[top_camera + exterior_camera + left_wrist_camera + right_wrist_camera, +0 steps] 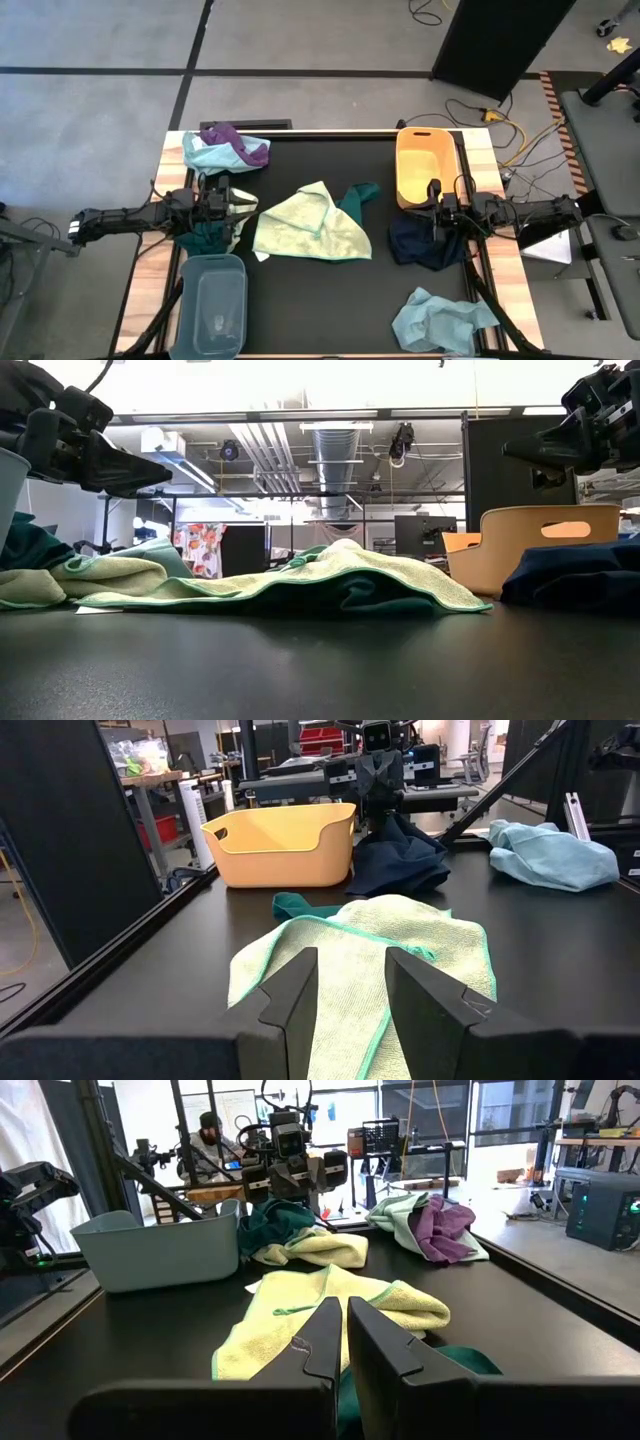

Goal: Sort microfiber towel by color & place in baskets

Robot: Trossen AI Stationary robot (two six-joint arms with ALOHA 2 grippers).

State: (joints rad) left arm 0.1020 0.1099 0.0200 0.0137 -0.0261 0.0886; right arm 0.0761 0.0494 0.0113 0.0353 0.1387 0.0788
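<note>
I see both baskets, the yellow basket (421,166) and grey basket (213,303), empty, towels like the light-green towel (310,225) unsorted on the table, left gripper (348,982) spread, right gripper (342,1336) pressed together.

No words, labels, brands or numbers are readable anywhere on the table, the towels, the baskets or the arms.

We see spread towel (312,224) mid-table, second towel (358,194) poking from under its far right edge. Tub (424,163) far right, heap (428,243) just before it. Bin (214,303) near left, seemingly empty. Crumpled towel (441,319) near right.
</note>
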